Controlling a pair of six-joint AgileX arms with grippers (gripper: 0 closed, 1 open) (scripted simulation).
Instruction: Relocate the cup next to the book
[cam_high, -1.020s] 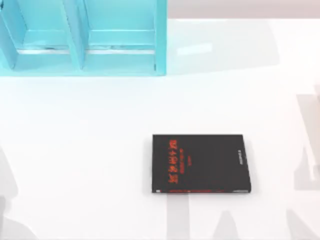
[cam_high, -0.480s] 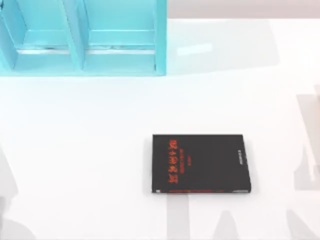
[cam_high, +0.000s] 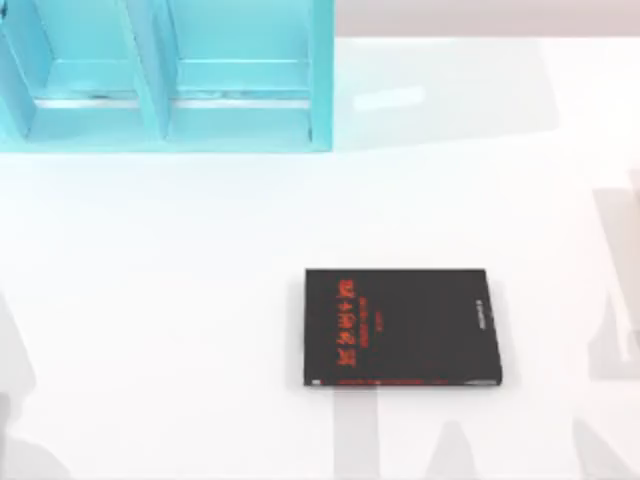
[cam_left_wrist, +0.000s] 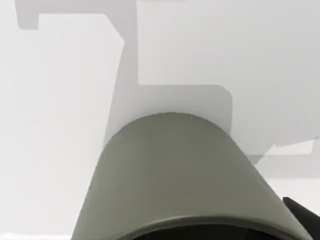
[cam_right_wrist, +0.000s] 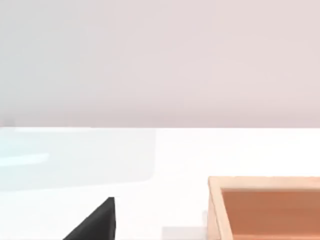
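The olive cup (cam_left_wrist: 175, 170) looms very close in the left wrist view, its rim nearest the camera and the white table behind it. My left gripper (cam_left_wrist: 192, 227) is shut on the cup, and one dark finger (cam_left_wrist: 305, 217) presses against the cup's side. The black book (cam_high: 400, 326) with red lettering lies flat on the table, right of centre in the top view. A black finger of my right gripper appears in the right wrist view. My right arm stays parked off the table's right side.
A teal shelf unit (cam_high: 165, 75) with open compartments stands at the back left of the table (cam_high: 180, 300). A shallow wooden box (cam_right_wrist: 265, 207) sits on the table in the right wrist view. Arm shadows fall along the front and side edges.
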